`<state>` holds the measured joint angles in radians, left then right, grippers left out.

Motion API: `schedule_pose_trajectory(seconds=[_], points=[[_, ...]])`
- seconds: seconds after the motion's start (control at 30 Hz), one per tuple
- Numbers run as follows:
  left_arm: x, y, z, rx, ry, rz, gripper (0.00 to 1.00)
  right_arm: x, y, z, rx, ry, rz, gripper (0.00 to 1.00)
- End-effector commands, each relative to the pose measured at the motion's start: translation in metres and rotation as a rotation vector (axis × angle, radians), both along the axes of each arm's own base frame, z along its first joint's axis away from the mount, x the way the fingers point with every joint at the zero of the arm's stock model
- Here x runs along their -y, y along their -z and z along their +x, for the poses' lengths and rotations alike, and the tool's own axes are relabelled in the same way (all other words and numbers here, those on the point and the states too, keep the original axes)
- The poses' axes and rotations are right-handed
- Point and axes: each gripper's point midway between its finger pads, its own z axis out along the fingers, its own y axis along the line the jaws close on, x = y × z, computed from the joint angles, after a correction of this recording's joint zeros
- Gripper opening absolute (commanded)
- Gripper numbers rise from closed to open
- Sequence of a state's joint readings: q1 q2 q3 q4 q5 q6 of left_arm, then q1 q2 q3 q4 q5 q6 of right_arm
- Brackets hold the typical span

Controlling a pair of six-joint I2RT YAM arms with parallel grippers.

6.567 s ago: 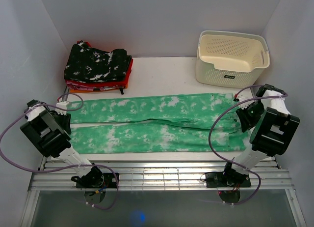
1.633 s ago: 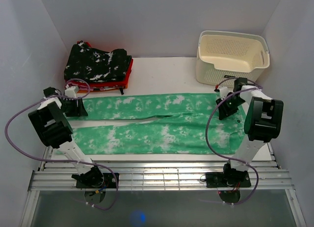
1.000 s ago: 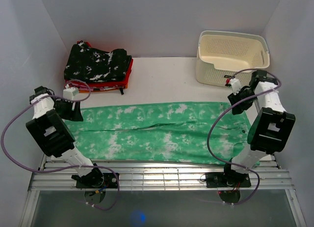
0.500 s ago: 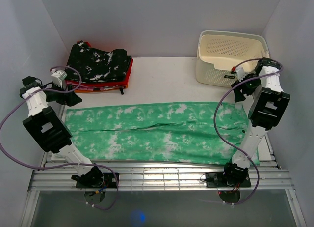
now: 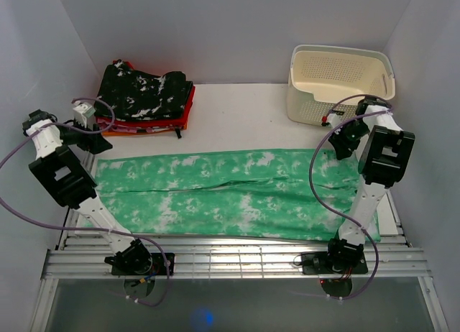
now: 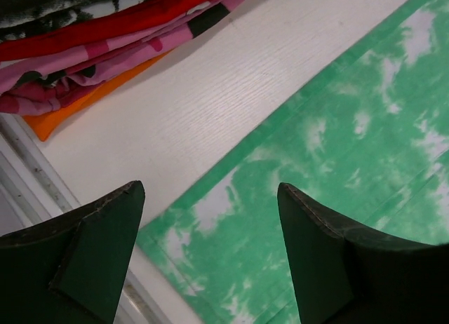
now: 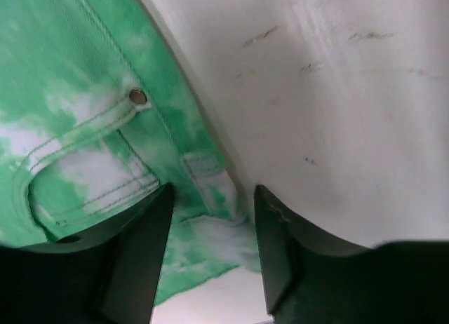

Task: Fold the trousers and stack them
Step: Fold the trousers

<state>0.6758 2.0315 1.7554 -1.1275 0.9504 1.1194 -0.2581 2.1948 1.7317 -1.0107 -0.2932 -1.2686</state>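
The green tie-dye trousers [image 5: 230, 195] lie flat on the white table, unfolded, legs side by side, running left to right. My left gripper [image 5: 83, 139] hovers open above their far left corner. In the left wrist view its fingers [image 6: 105, 226] stand wide apart over the hem [image 6: 210, 219], holding nothing. My right gripper [image 5: 344, 141] is down, open, at the far right end. In the right wrist view it [image 7: 212, 194] sits at the waistband corner [image 7: 210, 184], near a pocket rivet [image 7: 138, 96], with the waistband's edge between the fingers.
A stack of folded clothes [image 5: 144, 96], black speckled on top with red and orange below, sits at the back left; its edge [image 6: 105, 50] shows in the left wrist view. A cream plastic basket [image 5: 339, 84] stands at the back right. Metal rails [image 5: 230, 256] run along the near edge.
The left gripper has lifted back off the trousers' far edge. The left one swung back toward the clothes stack, and the right one moved toward the basket, then dipped. The trousers stayed unfolded.
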Motion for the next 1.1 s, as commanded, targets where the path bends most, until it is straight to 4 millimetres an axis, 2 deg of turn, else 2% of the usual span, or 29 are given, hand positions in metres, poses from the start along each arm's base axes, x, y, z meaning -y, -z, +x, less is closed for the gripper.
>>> schedule_pose_trajectory(seconds=[0.0, 0.03, 0.07, 0.1, 0.13, 0.2, 0.27, 0.47, 0.6, 0.73, 0.87, 0.9, 1.0, 1.07], points=[[-0.005, 0.011, -0.012, -0.011, 0.177, 0.084, 0.85, 0.01, 0.029, -0.019, -0.058, -0.136, -0.082, 0.52], [-0.009, 0.024, -0.011, -0.042, 0.188, 0.079, 0.84, 0.01, 0.032, -0.021, -0.064, -0.146, -0.09, 0.46], [-0.016, 0.023, -0.006, -0.038, 0.189, 0.107, 0.84, 0.011, 0.033, -0.02, -0.063, -0.153, -0.106, 0.36], [-0.02, 0.029, -0.005, -0.037, 0.218, 0.149, 0.83, 0.012, 0.032, -0.021, -0.061, -0.156, -0.113, 0.32], [-0.023, 0.036, -0.005, -0.04, 0.238, 0.167, 0.83, 0.013, 0.032, -0.021, -0.06, -0.165, -0.123, 0.24], [-0.025, 0.043, -0.001, -0.041, 0.274, 0.207, 0.83, 0.014, 0.03, -0.02, -0.054, -0.172, -0.135, 0.19], [-0.027, 0.053, 0.004, -0.058, 0.288, 0.221, 0.83, 0.015, 0.028, -0.017, -0.044, -0.179, -0.146, 0.09], [-0.024, 0.088, 0.01, -0.139, 0.346, 0.285, 0.82, 0.015, 0.02, -0.011, -0.018, -0.182, -0.163, 0.08], [-0.021, 0.116, 0.0, -0.211, 0.423, 0.325, 0.79, 0.018, 0.017, -0.01, -0.008, -0.192, -0.178, 0.08], [-0.02, 0.134, -0.012, -0.287, 0.468, 0.355, 0.74, 0.019, 0.014, -0.008, 0.003, -0.197, -0.188, 0.08], [-0.022, 0.143, -0.016, -0.326, 0.47, 0.393, 0.43, 0.021, 0.006, 0.002, 0.041, -0.172, -0.2, 0.08], [-0.02, 0.14, -0.015, -0.322, 0.473, 0.399, 0.27, 0.022, 0.003, 0.006, 0.052, -0.158, -0.206, 0.08], [-0.015, 0.126, -0.017, -0.287, 0.482, 0.405, 0.01, 0.024, -0.012, 0.018, 0.092, -0.117, -0.213, 0.08], [-0.011, 0.12, -0.022, -0.269, 0.508, 0.412, 0.0, 0.024, -0.02, 0.022, 0.115, -0.111, -0.21, 0.08]])
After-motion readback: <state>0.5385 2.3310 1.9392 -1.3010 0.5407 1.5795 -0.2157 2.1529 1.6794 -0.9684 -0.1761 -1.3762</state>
